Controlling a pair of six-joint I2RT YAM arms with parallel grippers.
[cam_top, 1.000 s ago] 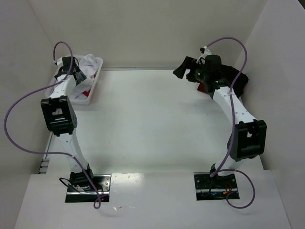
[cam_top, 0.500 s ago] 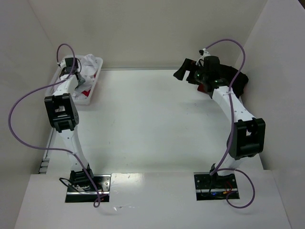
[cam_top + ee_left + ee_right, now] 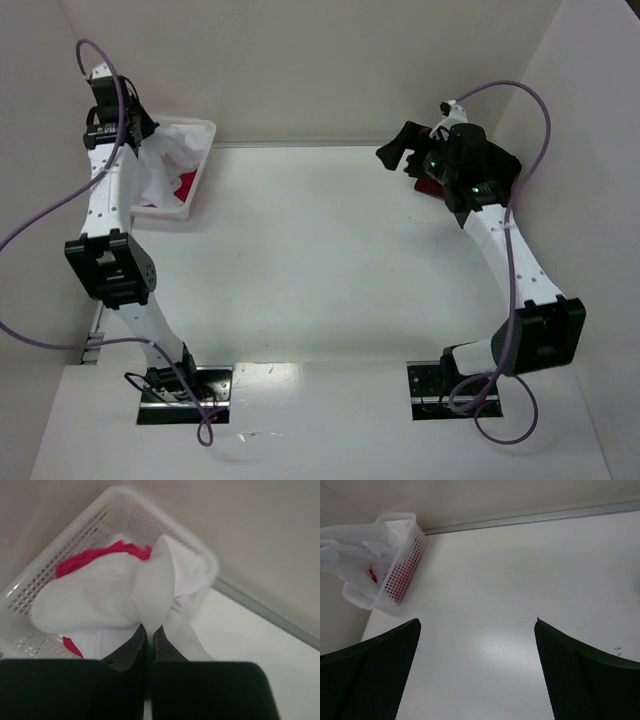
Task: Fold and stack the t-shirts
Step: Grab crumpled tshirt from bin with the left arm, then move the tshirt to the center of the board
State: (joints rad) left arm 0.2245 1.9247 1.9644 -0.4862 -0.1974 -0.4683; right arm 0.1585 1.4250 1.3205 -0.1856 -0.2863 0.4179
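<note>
White t-shirt is at the far-left corner of the surface, half out of the basket. The surface is white, walled at the back and both sides, and my arms reach to its two far corners. The basket is white lattice plastic, pushed against the left wall. The white t-shirt runs as a stretched, bunched sheet from the basket up to my left gripper, with loose folds spilling over the rim. Pink t-shirt is inside the basket under the white one, and only a crumpled strip of it shows. Black t-shirt is in the far-right corner, mostly hidden behind my right arm, so I can't tell whether it is folded. Dark red t-shirt is touching it, with just an edge visible below my wrist. The left gripper is held high over the basket near the wall, fingers fully closed, pinching a fold of the white t-shirt between the tips. Right gripper hangs over the surface just inboard of the black and dark red pile, spread as wide as it goes, holding nothing.
</note>
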